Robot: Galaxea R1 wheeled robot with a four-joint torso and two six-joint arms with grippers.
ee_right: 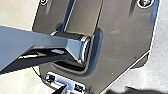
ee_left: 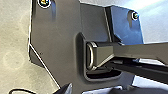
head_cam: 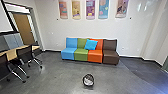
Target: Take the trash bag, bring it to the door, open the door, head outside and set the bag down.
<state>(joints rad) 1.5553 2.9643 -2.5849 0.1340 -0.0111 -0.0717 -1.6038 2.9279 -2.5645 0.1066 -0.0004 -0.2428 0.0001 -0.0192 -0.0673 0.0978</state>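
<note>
While the head cam's pointed at the seating, what looks like the trash bag (head_cam: 89, 81), whitish, is in a small round dark bin (head_cam: 83, 79) on the gray floor (head_cam: 57, 75), out in front of the couch w/ open floor between. Can't tell if the left gripper (ee_left: 65, 89) is open, closed or gripping smth, same w/ the right gripper (ee_right: 62, 89), tbh.

Couch is 4 seats side by side: blue seat (head_cam: 68, 53), green seat (head_cam: 81, 55), orange seat (head_cam: 95, 56), brown seat (head_cam: 110, 56). Bright blue pillow (head_cam: 91, 44) leans tilted on the backs of green + orange. Posters (head_cam: 90, 9) on the wall above, table (head_cam: 12, 54) w/ black chairs (head_cam: 24, 54) on the left, brownish door (head_cam: 24, 28) behind, fwiw.
</note>
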